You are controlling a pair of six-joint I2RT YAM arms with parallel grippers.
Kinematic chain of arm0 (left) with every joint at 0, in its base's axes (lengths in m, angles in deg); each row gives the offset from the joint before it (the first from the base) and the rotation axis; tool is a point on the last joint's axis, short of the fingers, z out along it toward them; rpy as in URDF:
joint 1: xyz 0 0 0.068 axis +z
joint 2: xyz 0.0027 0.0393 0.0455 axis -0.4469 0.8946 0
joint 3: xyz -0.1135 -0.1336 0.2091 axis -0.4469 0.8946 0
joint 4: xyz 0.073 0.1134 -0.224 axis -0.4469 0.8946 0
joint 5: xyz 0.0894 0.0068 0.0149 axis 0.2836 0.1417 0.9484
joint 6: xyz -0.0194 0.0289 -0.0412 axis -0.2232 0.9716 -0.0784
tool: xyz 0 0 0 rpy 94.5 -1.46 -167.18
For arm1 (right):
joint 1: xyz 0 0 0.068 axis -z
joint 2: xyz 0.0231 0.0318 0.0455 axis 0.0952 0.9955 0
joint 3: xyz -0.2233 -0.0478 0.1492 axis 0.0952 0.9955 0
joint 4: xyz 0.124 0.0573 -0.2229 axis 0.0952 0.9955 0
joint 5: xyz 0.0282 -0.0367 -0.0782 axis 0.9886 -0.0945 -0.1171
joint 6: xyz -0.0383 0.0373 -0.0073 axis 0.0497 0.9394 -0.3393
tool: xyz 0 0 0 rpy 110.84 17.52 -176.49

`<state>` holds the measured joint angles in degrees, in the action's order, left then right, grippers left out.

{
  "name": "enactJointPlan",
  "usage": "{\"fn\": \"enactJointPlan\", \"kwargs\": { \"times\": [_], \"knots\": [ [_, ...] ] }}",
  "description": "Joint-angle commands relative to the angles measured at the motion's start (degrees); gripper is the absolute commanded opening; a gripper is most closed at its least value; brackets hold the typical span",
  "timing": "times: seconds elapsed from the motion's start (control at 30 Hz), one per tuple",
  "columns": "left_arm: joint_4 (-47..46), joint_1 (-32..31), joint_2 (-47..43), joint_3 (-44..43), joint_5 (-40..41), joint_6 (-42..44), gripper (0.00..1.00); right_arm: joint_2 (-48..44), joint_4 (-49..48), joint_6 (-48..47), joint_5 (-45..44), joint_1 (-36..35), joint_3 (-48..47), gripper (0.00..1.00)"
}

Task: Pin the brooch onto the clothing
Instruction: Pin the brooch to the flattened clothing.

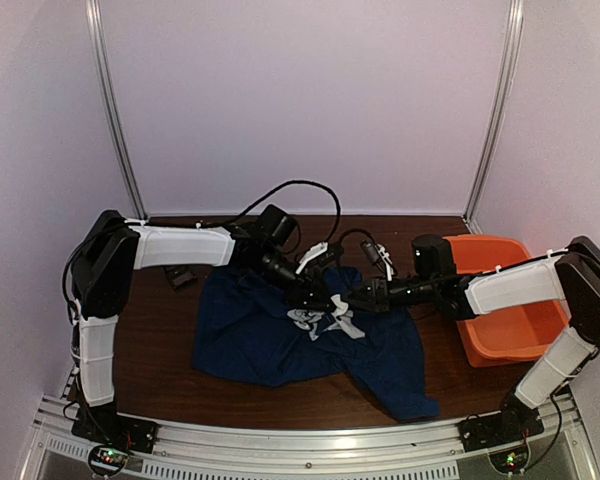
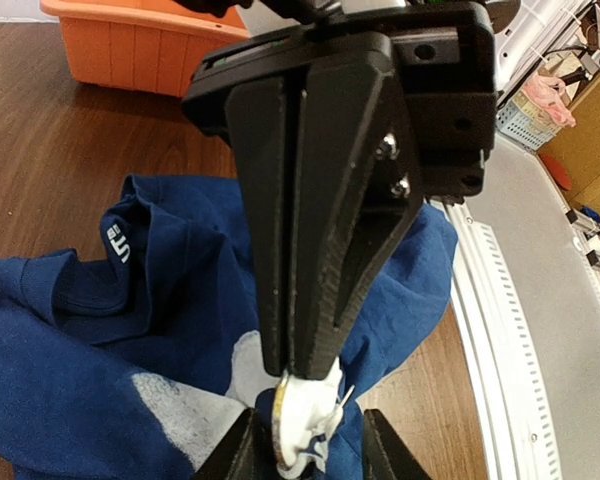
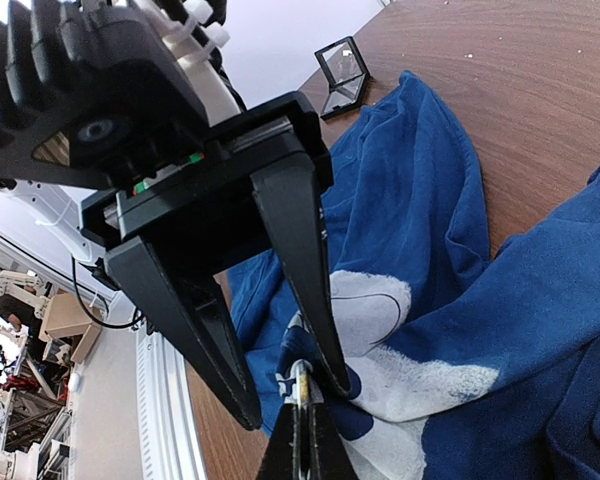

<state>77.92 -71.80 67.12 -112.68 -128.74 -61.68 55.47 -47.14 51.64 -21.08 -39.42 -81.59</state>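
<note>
The right gripper [image 2: 298,362] is clenched on the brooch [image 2: 282,418] and holds it edge-on at its tips, at lower centre of the left wrist view. The left gripper [image 3: 292,400] is released, jaws parted either side of that disc. Just below lies the clothing [image 2: 80,330], white print [image 3: 380,310] uppermost. The 2 arms meet there, neither nearer.

The left arm [image 1: 185,245] stands raised at the shoulder, forearm reaching horizontally toward the centre. The right arm [image 1: 515,285] mirrors this pose, forearm reaching leftward. Both claws meet tip to tip. The left claw [image 3: 298,400] has its fingers [image 3: 205,330] spread, straddling the opposing tips. The right claw [image 2: 298,362] has its fingers [image 2: 350,200] pressed together, nipping the brooch [image 2: 283,425].
</note>
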Motion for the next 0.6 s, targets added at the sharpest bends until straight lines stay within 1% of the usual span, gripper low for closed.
{"fn": "enactJointPlan", "kwargs": {
  "times": [0.0,0.27,0.47,0.57],
  "knots": [
    [-2.90,0.18,0.67,-0.08,-1.38,-1.66,0.33,-1.21,-0.53,-0.11,-1.00,0.18,-0.96,0.00],
    [-5.21,0.17,1.01,0.60,-2.75,-3.80,0.24,-1.52,-1.11,-0.23,-1.02,0.20,-0.67,0.00],
    [-3.52,0.18,1.19,0.12,-2.14,-2.83,0.24,-2.08,-1.14,-0.30,-1.30,0.20,-0.60,0.00],
    [-2.17,0.21,1.19,-0.25,-1.83,-1.93,0.26,-2.12,-1.15,-0.30,-1.31,0.17,-0.64,0.00]
  ]
}}
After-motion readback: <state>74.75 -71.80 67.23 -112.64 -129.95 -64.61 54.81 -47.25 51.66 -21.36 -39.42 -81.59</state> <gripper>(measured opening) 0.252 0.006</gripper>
